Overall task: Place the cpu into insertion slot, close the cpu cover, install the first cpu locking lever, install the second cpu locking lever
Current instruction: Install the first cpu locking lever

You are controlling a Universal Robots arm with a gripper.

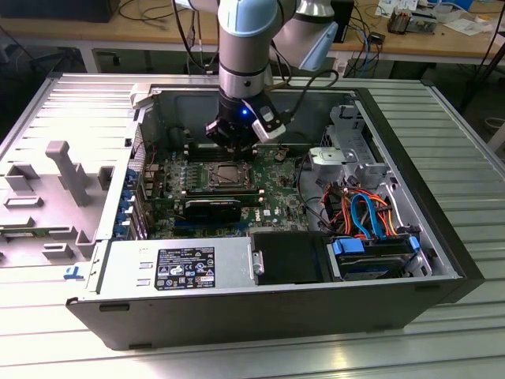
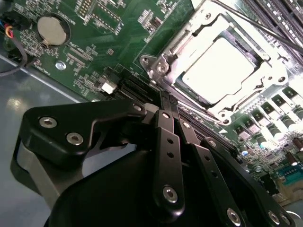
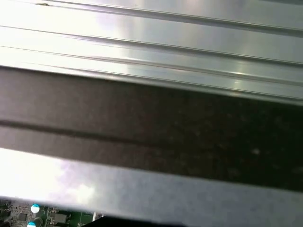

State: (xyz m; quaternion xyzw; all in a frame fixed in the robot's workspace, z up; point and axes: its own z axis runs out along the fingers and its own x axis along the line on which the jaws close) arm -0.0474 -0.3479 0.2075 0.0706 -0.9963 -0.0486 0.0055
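pincer (image 1: 237,142) hangs inside the open pc case (image 1: 442,237), just over the far edge of the insertion slot (image 1: 227,175) as the exterior view shows it, w/ the arm coming straight down from above. in the second wrist view the pincer (image 2: 170,106) has its two black fingers (image 2: 165,142) pressed together, nothing between them, tips sitting right at the socket's corner by the metal frame. the cpu (image 2: 215,71) already lies flat in the slot, pale silver top showing bright. the cpu cover (image 2: 189,40) looks to be down over it: silver frame around the chip on all visible sides, chip seen thru the window. a thin locking lever (image 2: 255,23) runs as a dark rod along one side of the frame; can't tell whether it's latched. so placing the chip reads as done, cover prob closed, lever work is the step in hand. key relation: socket lies just ahead of the fingertips in the second wrist view, close but not clearly touching, and the lever's long axis runs along the frame edge on the side away from the pincer, across the chip from it. green motherboard (image 2: 94,38) w/ a coin battery (image 2: 53,30) lies to the other side, well apart from the socket. first wrist view gives the ribbed metal surface (image 3: 151,42) and a strip of case wall.
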